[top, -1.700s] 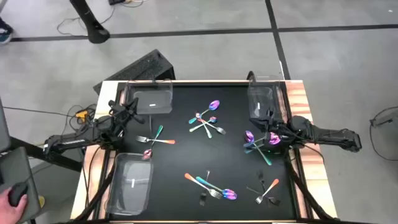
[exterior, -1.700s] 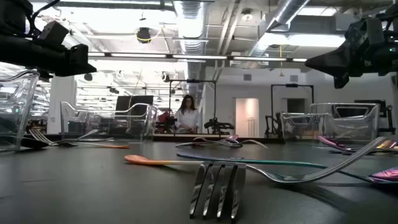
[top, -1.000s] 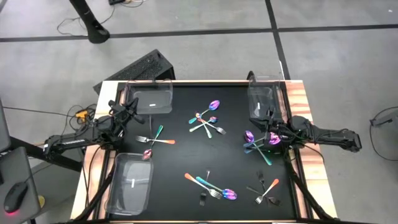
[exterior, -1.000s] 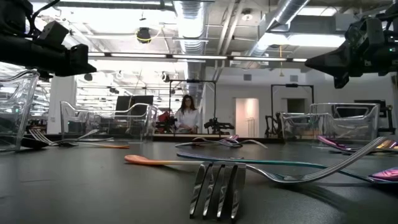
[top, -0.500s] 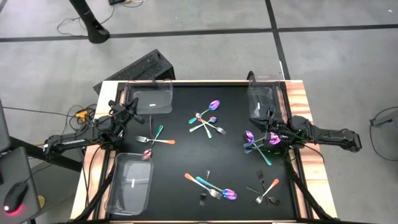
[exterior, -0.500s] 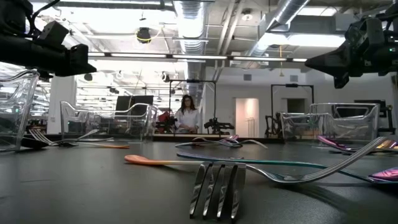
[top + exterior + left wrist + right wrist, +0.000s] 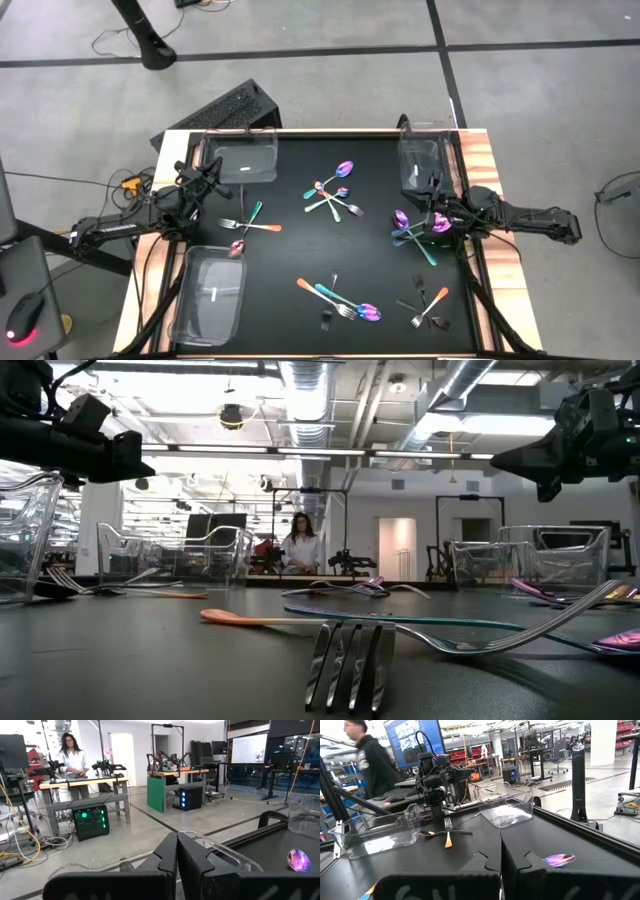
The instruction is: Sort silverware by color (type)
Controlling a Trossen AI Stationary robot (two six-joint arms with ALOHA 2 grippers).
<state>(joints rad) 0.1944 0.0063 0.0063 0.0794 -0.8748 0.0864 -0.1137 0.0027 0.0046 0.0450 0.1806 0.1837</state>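
Note:
The silverware lies in loose groups on the black table: a centre group (image 7: 333, 195), an orange-handled fork and a teal-handled spoon at the left (image 7: 248, 222), purple-teal pieces at the right (image 7: 412, 232), a near group (image 7: 340, 300) and dark pieces (image 7: 428, 305). One fork (image 7: 350, 660) lies close to the low camera. My left gripper (image 7: 213, 180) (image 7: 176, 851) is shut and level above the table's left side, holding nothing. My right gripper (image 7: 430, 215) (image 7: 500, 851) is shut and level above the right side, over the purple-teal pieces, holding nothing.
Three clear plastic bins stand on the table: far left (image 7: 245, 160), near left (image 7: 212, 293) and far right (image 7: 420, 165). Wooden table edges show at both sides (image 7: 495, 160). People stand in the room beyond (image 7: 72, 757) (image 7: 367, 755).
Both arms have kept still and no silverware has moved. A person's hand that lay on a mouse beside the table's near left corner has drawn away.

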